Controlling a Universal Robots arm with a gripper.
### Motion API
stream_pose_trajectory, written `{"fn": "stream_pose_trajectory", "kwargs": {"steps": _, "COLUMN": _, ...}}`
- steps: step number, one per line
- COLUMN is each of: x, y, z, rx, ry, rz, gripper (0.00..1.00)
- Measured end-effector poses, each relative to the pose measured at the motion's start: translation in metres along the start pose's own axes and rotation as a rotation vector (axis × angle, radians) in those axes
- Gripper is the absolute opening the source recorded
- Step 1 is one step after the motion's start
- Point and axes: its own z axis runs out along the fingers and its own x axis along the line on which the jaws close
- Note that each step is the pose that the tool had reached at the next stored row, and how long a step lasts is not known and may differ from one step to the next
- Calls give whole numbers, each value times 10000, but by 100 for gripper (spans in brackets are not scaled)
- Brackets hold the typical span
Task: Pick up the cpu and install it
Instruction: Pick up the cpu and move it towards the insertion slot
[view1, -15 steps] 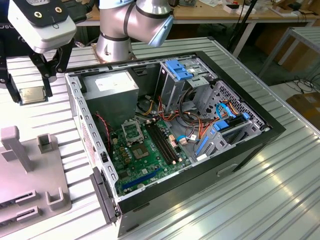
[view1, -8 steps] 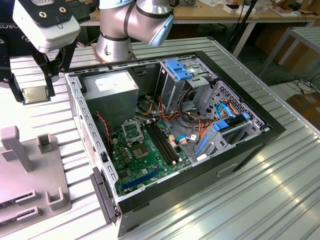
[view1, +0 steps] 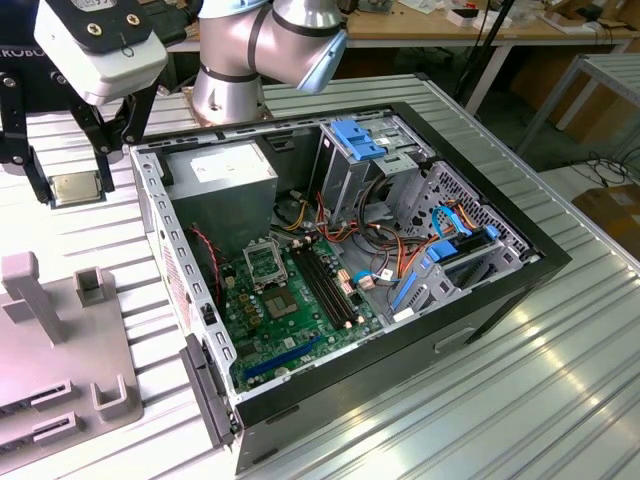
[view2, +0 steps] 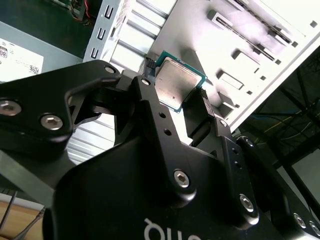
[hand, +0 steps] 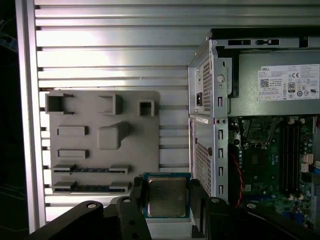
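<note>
The cpu (view1: 75, 187) is a square chip with a silver lid and a green rim. My gripper (view1: 73, 178) is shut on it, one black finger on each side edge. It hangs above the ribbed metal table, off the exterior view's left of the open computer case (view1: 500, 290). Both wrist views show the cpu (view2: 177, 82) (hand: 166, 196) clamped between the fingers (hand: 197, 202). The empty cpu socket (view1: 262, 262) sits on the green motherboard (view1: 300, 330) inside the case, just below the grey power supply (view1: 225, 190). The first wrist view shows the socket (hand: 255, 131) well off to one side of the held chip.
A grey parts fixture (view1: 60, 350) with slots and posts lies on the table at the exterior view's left, also seen under the gripper as the fixture (hand: 102, 140). The case's metal wall (view1: 170, 250) stands between gripper and motherboard. Cables and blue drive brackets (view1: 360, 140) fill the case's far side.
</note>
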Motion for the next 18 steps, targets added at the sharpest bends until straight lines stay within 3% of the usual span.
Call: {"fn": "stream_pose_trajectory", "kwargs": {"steps": 18, "x": -133, "y": 2, "z": -1, "rx": 0, "ry": 1, "rz": -1, "gripper": 47}}
